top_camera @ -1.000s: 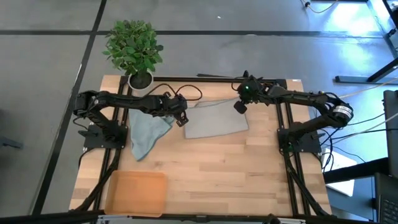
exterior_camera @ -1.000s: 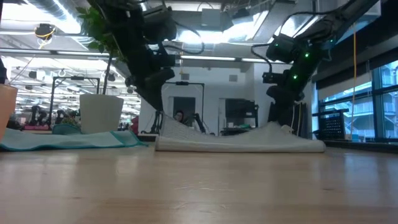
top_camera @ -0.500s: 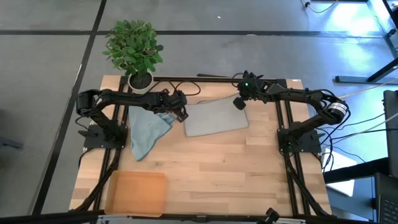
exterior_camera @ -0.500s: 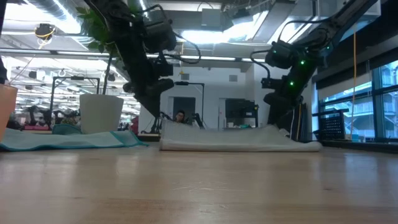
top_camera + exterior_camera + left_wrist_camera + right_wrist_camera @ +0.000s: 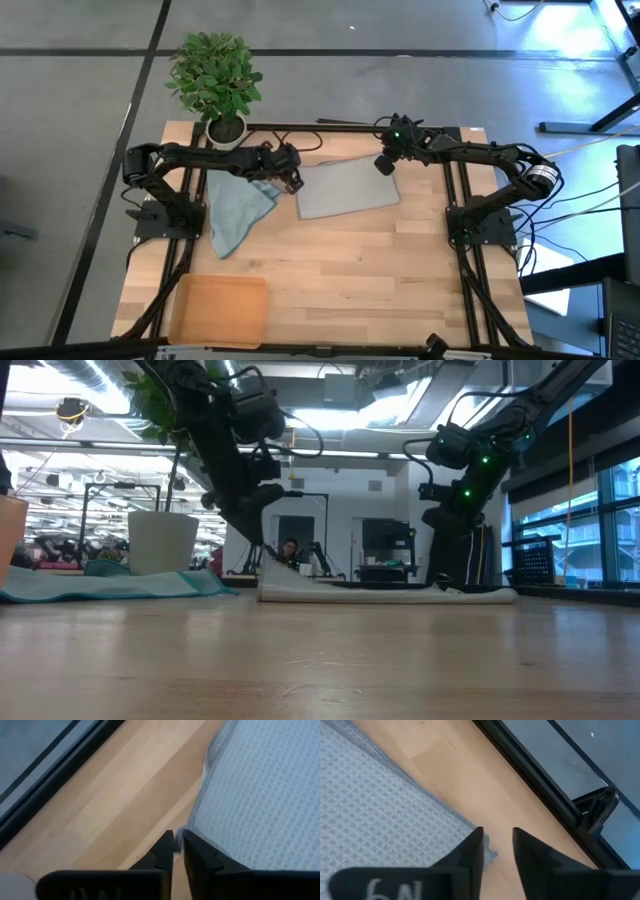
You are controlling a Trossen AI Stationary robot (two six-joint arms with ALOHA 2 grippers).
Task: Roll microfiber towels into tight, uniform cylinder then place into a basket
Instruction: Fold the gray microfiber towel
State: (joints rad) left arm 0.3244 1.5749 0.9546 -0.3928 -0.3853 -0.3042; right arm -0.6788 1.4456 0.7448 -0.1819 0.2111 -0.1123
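The pale grey-green microfiber towel lies spread flat at the table's far middle. My left gripper is at its far left corner with its fingers all but shut. My right gripper hangs open just above the far right corner, one finger on either side, touching nothing. The light blue towel lies crumpled to the left of the grey one. The orange-tan basket stands at the near left. My left gripper pinches the grey-green towel's far left corner at its fingertips, with only a thin slit between them. The fingers slant down from the left. That corner stands slightly raised; the rest of the towel lies on the table.
A white pot with a green plant stands at the far left corner, close behind my left arm. Black frame rails run along the table's far edge and both sides. Bare wood fills the near half.
Both grippers have moved a little toward the far edge, at the grey-green towel's far corners. My right gripper has let go, and the right corner, lifted before, now lies flat. The left corner has sunk lower but stays slightly raised.
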